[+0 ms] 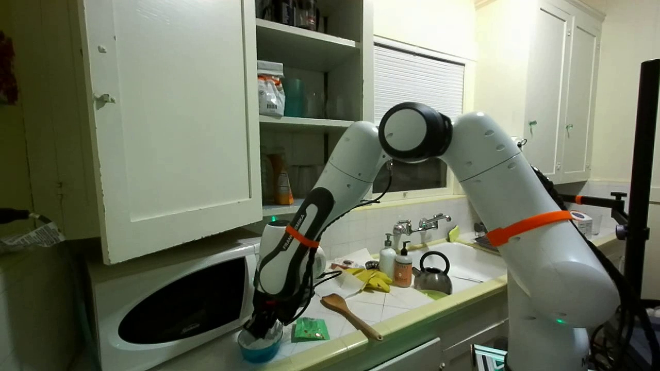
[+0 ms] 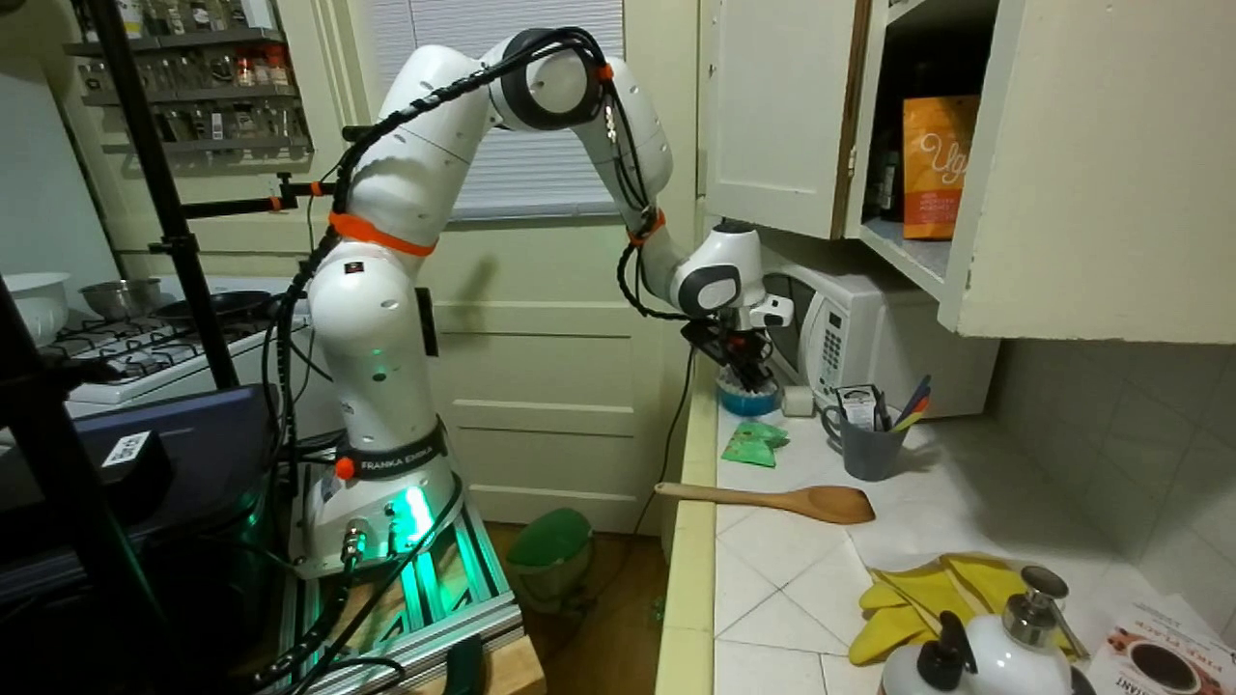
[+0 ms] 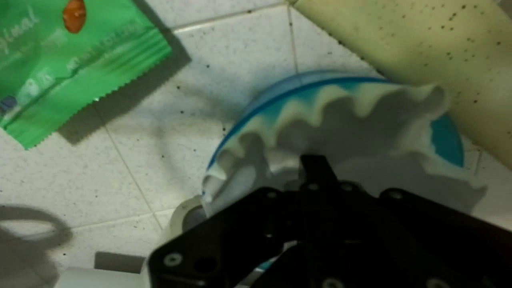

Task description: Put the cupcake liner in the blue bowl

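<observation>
The blue bowl (image 1: 262, 353) stands on the tiled counter near its edge, beside the microwave; it also shows in an exterior view (image 2: 749, 402) and in the wrist view (image 3: 447, 140). The white cupcake liner (image 3: 348, 128) sits inside the bowl, its pleated rim rising unevenly and leaning partly over the bowl's edge. My gripper (image 3: 310, 172) points down into the bowl, in both exterior views (image 1: 262, 332) (image 2: 753, 379). Its fingers are close together, and one fingertip shows inside the liner. The other is mostly hidden behind the paper, so a fold appears pinched between them.
A green packet (image 1: 310, 330) lies beside the bowl. A wooden spoon (image 2: 792, 500) lies across the counter. A grey mug with utensils (image 2: 869, 449) and a small white cylinder (image 2: 798, 402) stand near the white microwave (image 1: 175, 304). An open cabinet door (image 1: 180, 118) hangs above.
</observation>
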